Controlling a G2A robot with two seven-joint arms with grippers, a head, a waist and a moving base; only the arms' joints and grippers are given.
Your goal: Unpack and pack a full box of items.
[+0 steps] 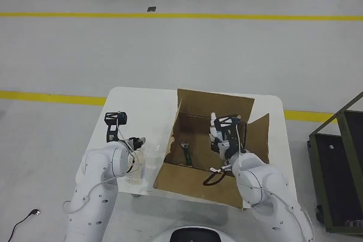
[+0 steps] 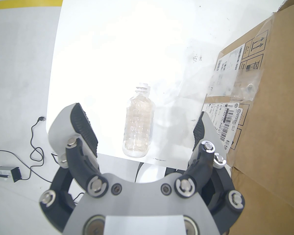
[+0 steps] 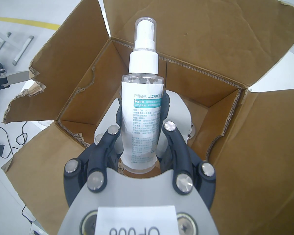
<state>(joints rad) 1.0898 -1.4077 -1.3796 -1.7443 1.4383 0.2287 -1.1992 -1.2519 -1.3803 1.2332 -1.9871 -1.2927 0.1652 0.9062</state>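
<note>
An open cardboard box [image 1: 196, 178] [image 3: 210, 50] stands on the white table [image 1: 139, 103], its flaps spread. My right gripper [image 1: 224, 128] [image 3: 142, 108] hangs over the box's inside, shut on a clear spray bottle [image 3: 142, 99] with a white pump and a printed label. Low in the box lies a wrench [image 1: 184, 152]. My left gripper [image 1: 114, 118] [image 2: 139, 113] is open above the table, left of the box. A clear plastic bottle [image 2: 138, 125] stands below it, near the table's front edge, apart from both fingers [image 2: 84, 123].
Clear plastic film is on the box's labelled outer wall [image 2: 272, 99]. A dark cart [image 1: 345, 169] stands on the floor to the right. Cables and a small power unit [image 2: 7, 173] lie on the floor.
</note>
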